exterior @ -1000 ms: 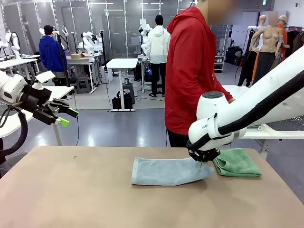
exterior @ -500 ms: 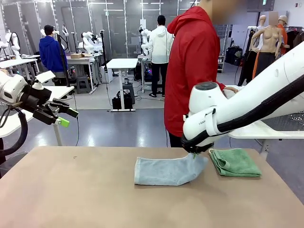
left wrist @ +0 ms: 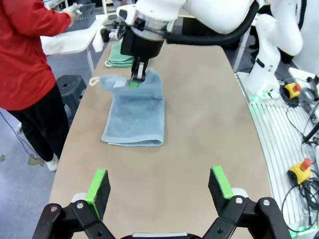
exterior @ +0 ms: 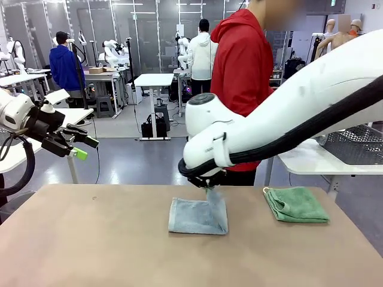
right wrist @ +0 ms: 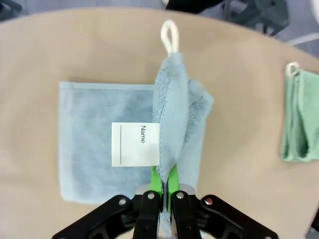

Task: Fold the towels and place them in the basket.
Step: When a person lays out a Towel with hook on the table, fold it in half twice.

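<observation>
Grey-blue towel (right wrist: 172, 124) edge pinched in your R gripper (right wrist: 163, 191), L gripper (left wrist: 158, 186) spread, idle; release crooked & the fold could flop open.

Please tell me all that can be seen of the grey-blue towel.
The grey-blue towel is soft terry cloth with a white hanging loop and a white tag printed "Name". Most of it lies flat on the brown table, left of the folded green towel and apart from it. One edge is lifted and pinched in the shut right tool, hanging over the flat part in a fold not yet finished.
</observation>
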`<state>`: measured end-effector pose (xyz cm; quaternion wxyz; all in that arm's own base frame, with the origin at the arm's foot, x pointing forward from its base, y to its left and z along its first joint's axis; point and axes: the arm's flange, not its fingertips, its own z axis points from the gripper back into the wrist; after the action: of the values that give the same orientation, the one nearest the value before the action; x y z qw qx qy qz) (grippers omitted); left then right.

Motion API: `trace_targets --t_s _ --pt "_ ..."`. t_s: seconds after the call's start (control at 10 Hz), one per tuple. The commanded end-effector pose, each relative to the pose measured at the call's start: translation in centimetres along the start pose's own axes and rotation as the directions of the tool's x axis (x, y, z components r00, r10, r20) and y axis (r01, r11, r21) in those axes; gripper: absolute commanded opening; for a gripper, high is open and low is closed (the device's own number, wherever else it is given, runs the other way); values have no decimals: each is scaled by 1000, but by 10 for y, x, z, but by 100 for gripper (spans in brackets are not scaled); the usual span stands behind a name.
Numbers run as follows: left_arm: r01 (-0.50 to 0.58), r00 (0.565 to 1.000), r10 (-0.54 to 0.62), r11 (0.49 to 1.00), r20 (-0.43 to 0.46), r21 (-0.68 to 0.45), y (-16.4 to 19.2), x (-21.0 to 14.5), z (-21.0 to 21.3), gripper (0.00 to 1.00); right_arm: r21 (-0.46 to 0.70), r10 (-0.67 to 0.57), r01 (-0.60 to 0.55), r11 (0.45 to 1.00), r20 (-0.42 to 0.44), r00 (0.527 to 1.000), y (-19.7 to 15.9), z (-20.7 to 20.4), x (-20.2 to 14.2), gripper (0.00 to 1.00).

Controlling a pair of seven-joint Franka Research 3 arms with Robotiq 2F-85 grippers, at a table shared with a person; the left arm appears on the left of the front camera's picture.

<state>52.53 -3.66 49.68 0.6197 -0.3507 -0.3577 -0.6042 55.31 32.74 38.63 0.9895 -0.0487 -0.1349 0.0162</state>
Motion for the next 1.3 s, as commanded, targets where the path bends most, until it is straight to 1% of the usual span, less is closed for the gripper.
trace_targets --t_s 0.0,0.2,0.4,0.8,1.0,1.2 --pt "4 1000 -4 1000 -10 -2 0 0 1 100 -22 -46 46 999 -7 999 29 -14 19 0" --pt "4 1000 -4 1000 -10 -2 0 0 1 100 -3 -37 37 999 -34 999 50 -20 17 0" --pt "4 1000 -4 1000 -10 -2 0 0 1 100 7 -45 46 999 -62 997 62 -29 15 0" --pt "4 1000 -4 1000 -10 -2 0 0 1 100 35 -54 56 998 -77 996 79 -41 14 0" --pt "4 1000 -4 1000 -10 -2 0 0 1 100 26 -76 78 997 -73 994 84 -47 15 0" --pt "4 1000 -4 1000 -10 -2 0 0 1 100 44 -85 90 995 -104 991 88 -51 15 0"
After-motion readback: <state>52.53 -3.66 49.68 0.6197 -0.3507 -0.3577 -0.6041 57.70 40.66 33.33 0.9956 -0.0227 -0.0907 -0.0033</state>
